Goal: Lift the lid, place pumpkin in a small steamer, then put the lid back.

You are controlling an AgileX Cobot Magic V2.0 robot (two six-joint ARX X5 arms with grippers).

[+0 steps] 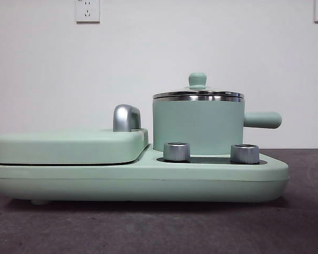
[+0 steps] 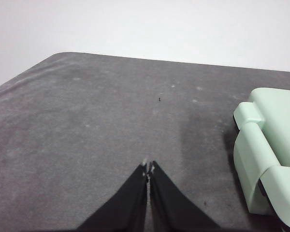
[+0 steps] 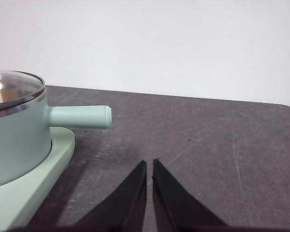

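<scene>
The small steamer (image 1: 198, 127) is a mint-green pot with a stubby side handle, standing on the right half of the cooker base (image 1: 138, 180). The lid (image 1: 198, 94), clear glass with a steel rim and a mint knob, sits shut on it. In the right wrist view the steamer (image 3: 14, 140) and its lid (image 3: 12, 89) lie off to one side, apart from my right gripper (image 3: 149, 164), which is shut with nothing in it. My left gripper (image 2: 148, 166) is shut over bare table beside the cooker's end (image 2: 266, 150). The pumpkin is out of view.
The flat mint griddle cover (image 1: 69, 145) with a steel hinge handle (image 1: 126, 117) fills the cooker's left half. Two steel knobs (image 1: 176, 151) (image 1: 244, 153) stand in front of the steamer. The dark grey table (image 2: 87, 135) stretches around. A white wall stands behind.
</scene>
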